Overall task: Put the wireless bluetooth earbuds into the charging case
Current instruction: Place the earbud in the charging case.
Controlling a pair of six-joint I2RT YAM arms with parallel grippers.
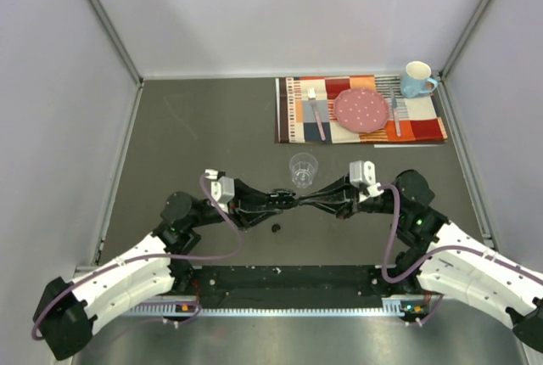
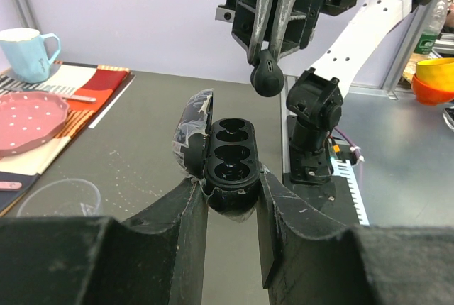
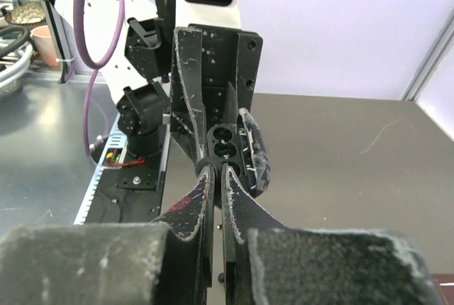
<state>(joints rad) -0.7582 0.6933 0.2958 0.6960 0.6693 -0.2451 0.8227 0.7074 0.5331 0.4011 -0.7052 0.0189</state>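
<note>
The left gripper (image 2: pixel 230 193) is closed narrow on the lower end of the open charging case (image 2: pixel 230 152), one finger on each side. The case is tilted up, with its lid (image 2: pixel 193 131) hinged back to that gripper's left and its round wells facing the other arm. The wells that show look empty. Just above the case, not touching it, the right gripper (image 2: pixel 269 57) is pinched nearly shut on one glossy earbud (image 2: pixel 267 76), which hangs below its fingertips. The main risk seems to be misalignment: if the bud comes down off-centre or turned the wrong way, it could catch on a well's rim and pop out of so small a pinch. A hard push could also twist the case in the left grip, which holds only one end. A drop would probably send the bud to the table (image 1: pixel 195 127). A loose black bud (image 1: pixel 275 229) already lies there, on the base side of the grippers. A clear cup (image 1: pixel 303 168) stands just beyond them, and a placemat (image 1: pixel 297 119) with a plate (image 1: pixel 361 110) and mug (image 1: pixel 417 79) lies further out. No brand, label or writing can be read anywhere.
</note>
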